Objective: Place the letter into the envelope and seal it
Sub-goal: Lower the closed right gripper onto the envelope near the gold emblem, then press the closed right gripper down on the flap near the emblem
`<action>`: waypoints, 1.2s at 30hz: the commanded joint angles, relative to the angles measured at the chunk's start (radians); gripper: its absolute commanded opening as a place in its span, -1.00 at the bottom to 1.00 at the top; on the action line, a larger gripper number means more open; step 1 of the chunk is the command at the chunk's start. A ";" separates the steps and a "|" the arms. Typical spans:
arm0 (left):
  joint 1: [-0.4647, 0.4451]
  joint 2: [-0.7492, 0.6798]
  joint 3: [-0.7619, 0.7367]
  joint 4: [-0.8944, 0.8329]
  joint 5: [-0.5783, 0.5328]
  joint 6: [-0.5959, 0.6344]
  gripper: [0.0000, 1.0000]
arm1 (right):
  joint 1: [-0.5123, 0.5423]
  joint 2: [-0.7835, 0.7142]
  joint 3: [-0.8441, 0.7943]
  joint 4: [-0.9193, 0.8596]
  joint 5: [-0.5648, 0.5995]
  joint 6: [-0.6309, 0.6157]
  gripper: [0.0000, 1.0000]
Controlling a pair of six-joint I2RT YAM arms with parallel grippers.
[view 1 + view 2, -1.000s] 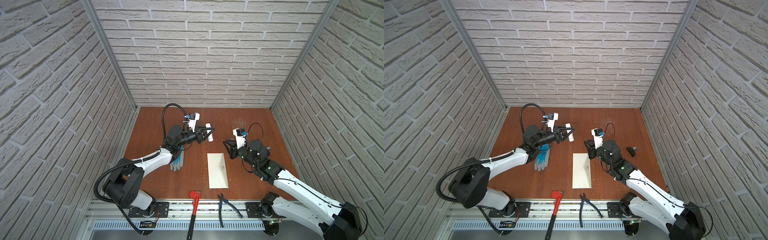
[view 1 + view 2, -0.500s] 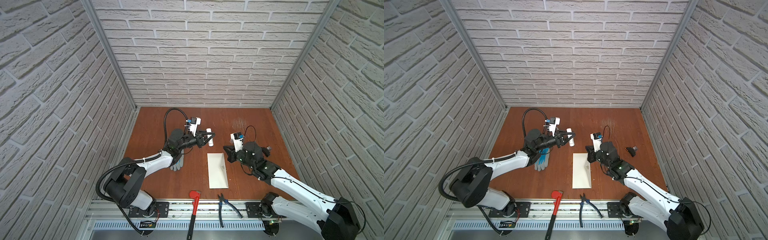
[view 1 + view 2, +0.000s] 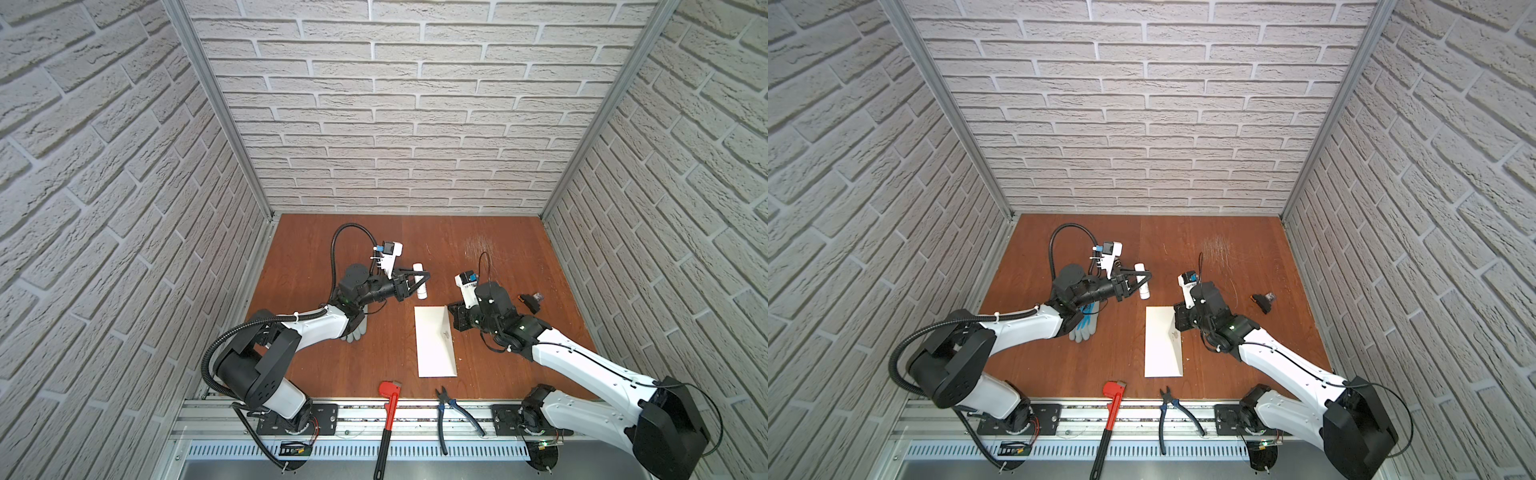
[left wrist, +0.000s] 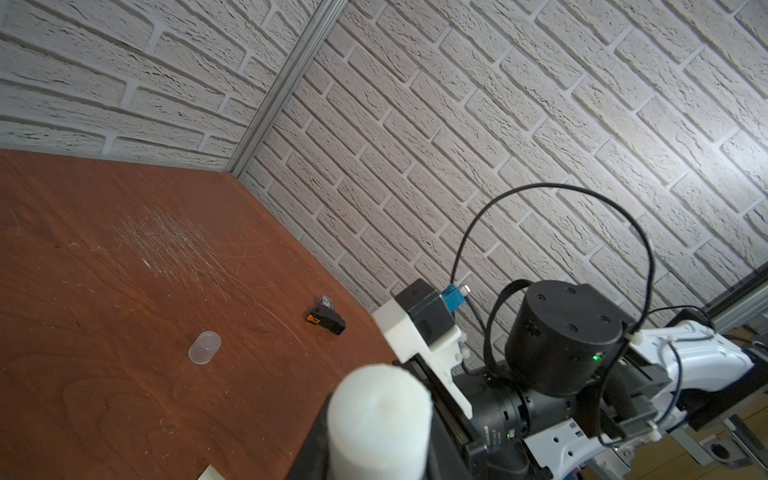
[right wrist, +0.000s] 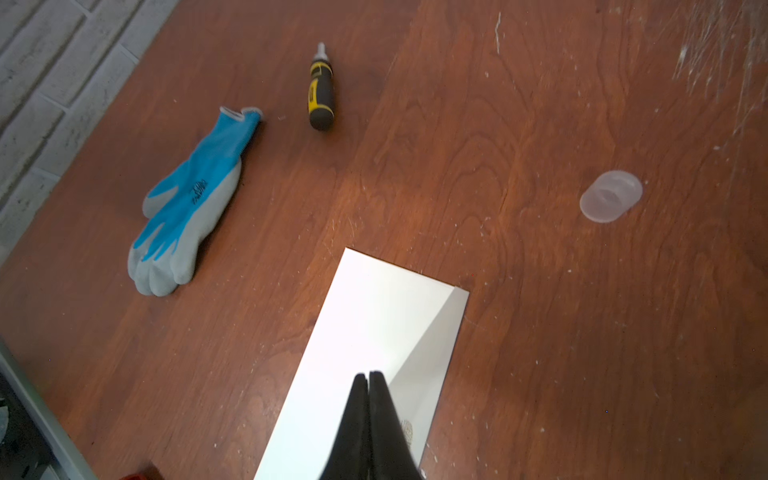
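The envelope (image 3: 432,349) sits directly under your right gripper (image 3: 456,321). Its jaws are pressed together with nothing between them, and the tips are poised over the folded flap (image 5: 432,345) near the envelope's 1 o'clock corner in both top views. In the right wrist view the closed fingertips (image 5: 355,411) overlap the flap's slanted edge. Whether they actually touch the paper cannot be told.

The envelope lies flat on the wooden table (image 3: 478,232), its long axis running 12 to 6 o'clock. The flap is turned over along the 3 o'clock long edge, the side facing your right arm. The letter shows in no view, so it may already be inside, but nothing confirms that.

Your left gripper (image 3: 424,277) hangs above the table off the envelope's 11 o'clock corner, apart from the paper. Its jaws pinch a white stick (image 4: 379,419), which looks like glue. A clear cap (image 5: 611,196) lies loose on the wood, away from the envelope.

The sealing looks nearly finished. Your right arm is the nearer one and lines up with the flap. The next move is likely a press along that edge from 12 toward 6 o'clock, following the long axis. Watch that the paper does not slide.
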 commanded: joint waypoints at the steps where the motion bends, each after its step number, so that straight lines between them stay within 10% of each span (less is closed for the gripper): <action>1: -0.006 0.001 -0.017 0.104 -0.004 -0.001 -1.00 | -0.004 0.049 0.051 -0.093 -0.024 0.028 -0.88; 36: 0.026 -0.120 -0.121 0.051 -0.009 0.037 -1.00 | 0.131 0.582 0.351 -0.418 0.029 0.171 -0.89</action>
